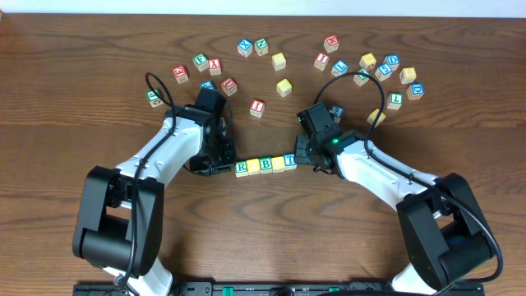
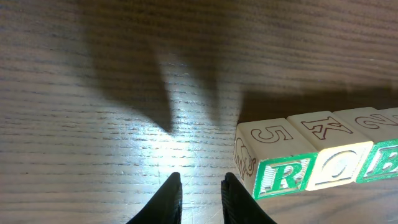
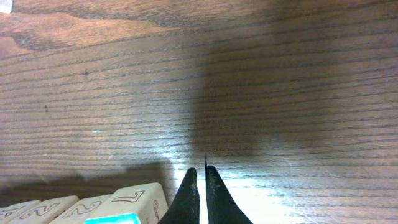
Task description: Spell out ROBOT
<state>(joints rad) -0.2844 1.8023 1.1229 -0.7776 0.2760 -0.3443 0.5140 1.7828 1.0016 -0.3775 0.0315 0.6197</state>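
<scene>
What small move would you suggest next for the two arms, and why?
Probably ease both grippers in against the row's ends. Five cubes already lie in line from the R cube to the T cube, the left gripper empty beside the R, the right gripper shut and empty beside the T.

ROBOT cubes [image 1: 266, 165] — five wooden | touching, one slightly slanted row | order: R, yellow, B, yellow, T

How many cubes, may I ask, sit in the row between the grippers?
5, left to right seen from overhead: R cube, yellow-topped cube, B cube, second yellow-topped cube, T cube; none seems hidden.
</scene>
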